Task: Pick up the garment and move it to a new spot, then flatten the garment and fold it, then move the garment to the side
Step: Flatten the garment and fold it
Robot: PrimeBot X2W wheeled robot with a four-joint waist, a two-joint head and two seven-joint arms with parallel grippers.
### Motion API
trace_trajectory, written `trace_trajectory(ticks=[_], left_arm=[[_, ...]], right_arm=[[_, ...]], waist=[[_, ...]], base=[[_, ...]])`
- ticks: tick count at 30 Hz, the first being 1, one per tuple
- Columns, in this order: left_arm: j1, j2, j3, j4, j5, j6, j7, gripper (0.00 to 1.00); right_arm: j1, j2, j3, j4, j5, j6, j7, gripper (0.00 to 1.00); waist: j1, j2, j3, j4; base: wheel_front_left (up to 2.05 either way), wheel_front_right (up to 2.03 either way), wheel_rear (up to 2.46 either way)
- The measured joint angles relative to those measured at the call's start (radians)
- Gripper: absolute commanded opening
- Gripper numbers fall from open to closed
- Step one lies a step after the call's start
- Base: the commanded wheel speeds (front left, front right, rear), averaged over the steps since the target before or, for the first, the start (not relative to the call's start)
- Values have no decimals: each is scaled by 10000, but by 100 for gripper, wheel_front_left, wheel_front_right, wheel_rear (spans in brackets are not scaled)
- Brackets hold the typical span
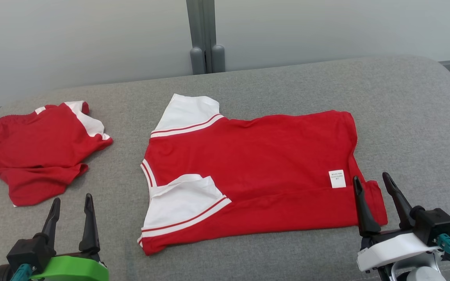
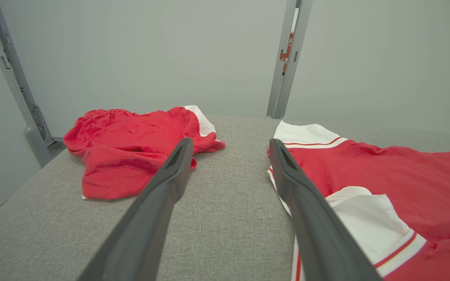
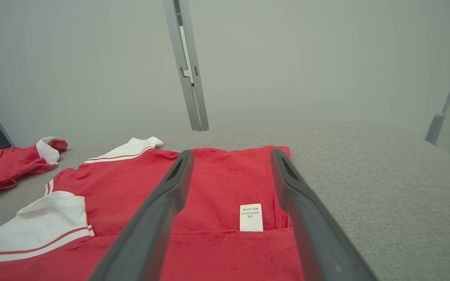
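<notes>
Red garment [image 1: 248, 171] lies spread in the middle of the grey fabric, its near edge turned over; folding judged under way. Left gripper [image 1: 72, 197] and right gripper [image 1: 370, 176] stand released, jaws wide, empty. The next move calls for grasping its ends.

Dark jaws, green left mount [image 1: 72, 269], white right mount [image 1: 395, 249]

Matt red knit cloth shirt [image 1: 256, 168] at centre, coarse grey woven couch fabric [image 1: 287, 86] under it, my matt dark plastic fingers [image 2: 170, 183], smooth paper-like label [image 1: 337, 178].
</notes>
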Motion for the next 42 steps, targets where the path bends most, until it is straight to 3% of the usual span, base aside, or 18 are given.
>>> trace_trajectory(ticks=[7, 14, 26, 35, 42], left_arm=[[-136, 52, -203, 130, 21, -4, 0, 100], [-2037, 1104, -1193, 368, -10, -13, 2, 100], [-7819, 2884, -3770, 1524, -1628, -15, 930, 100], [-11025, 3756, -6044, 3250, -3099, -15, 2031, 100], [-12384, 3954, -7685, 4650, -4117, -15, 2807, 100]], right_arm=[[-155, 38, -174, -63, 94, 0, 0, 100], [-1457, -512, -355, -27, 8, 0, 0, 100], [-5426, -1818, 0, 1825, -382, 0, 803, 100], [-7526, -1837, 663, 3465, 8, 0, 1691, 100], [-8979, -1563, 1407, 5014, 341, 0, 2057, 100]], waist=[[0, 0, 144, 2], [0, 0, 734, -4], [0, 0, 2829, -229], [3, 0, 4480, -752], [3, 0, 5485, -1331]], base=[[0, 0, 0], [0, 0, 0], [0, 0, 0], [0, 0, 0], [0, 0, 0]])
